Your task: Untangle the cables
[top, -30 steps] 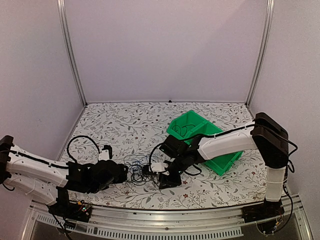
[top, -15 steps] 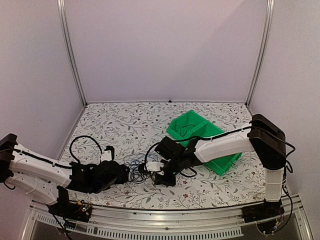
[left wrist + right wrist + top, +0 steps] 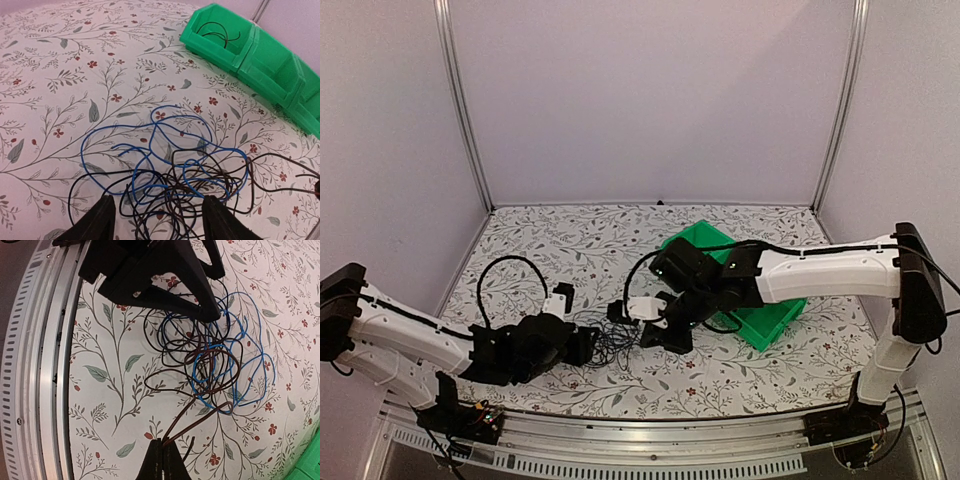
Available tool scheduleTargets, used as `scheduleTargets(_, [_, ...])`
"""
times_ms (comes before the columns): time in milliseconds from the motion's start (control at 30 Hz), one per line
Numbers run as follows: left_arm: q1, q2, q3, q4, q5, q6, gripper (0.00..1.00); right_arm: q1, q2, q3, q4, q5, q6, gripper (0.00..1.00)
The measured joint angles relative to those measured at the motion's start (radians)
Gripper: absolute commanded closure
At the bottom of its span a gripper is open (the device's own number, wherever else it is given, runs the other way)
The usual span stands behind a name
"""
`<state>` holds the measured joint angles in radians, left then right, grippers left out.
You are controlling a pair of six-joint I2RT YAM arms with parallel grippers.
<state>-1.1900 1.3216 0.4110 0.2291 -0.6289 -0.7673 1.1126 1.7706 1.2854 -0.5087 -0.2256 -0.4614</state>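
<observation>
1. Working over one floral table [image 3: 560, 250], leaving wide open room toward the back and the left, with one metal rail [image 3: 35, 365] running close along the near edge.
2. Sitting right of centre as one green bin [image 3: 230, 52], near the tangle but apart from it, keeping one dark cable [image 3: 217, 31] curled in its end compartment.
3. Lying on the table as one loose tangle of the cables [image 3: 170, 172], near the front edge between the two grippers, with blue loops spreading widest and dark strands too knotted for counting.
4. Holding the left gripper [image 3: 161, 222] low with its fingers spread wide, the tangle's near loops lying between and just ahead of the fingertips.
5. Pinching brown strands of the tangle in the right gripper [image 3: 162, 460], fingers pressed together, the heap lying just ahead of it on the side facing the left gripper.
</observation>
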Motion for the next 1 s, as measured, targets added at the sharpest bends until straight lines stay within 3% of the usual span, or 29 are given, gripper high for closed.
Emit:
scheduleTargets(333, [-0.031,0.019,-0.043,0.371,0.106,0.282,0.38,0.000,-0.061,0.036,-0.071,0.005,-0.055,1.00])
scheduleTargets(500, [-0.032,0.168,0.032,0.497,0.150,0.344,0.41,0.000,-0.062,0.092,-0.101,0.003,-0.073,1.00])
scheduleTargets(767, [-0.017,0.506,0.180,0.644,0.200,0.301,0.58,-0.024,-0.123,0.288,-0.153,-0.019,-0.122,1.00])
scheduleTargets(1000, [0.032,0.684,0.189,0.747,0.249,0.187,0.61,-0.171,-0.191,0.610,-0.188,-0.115,-0.143,1.00])
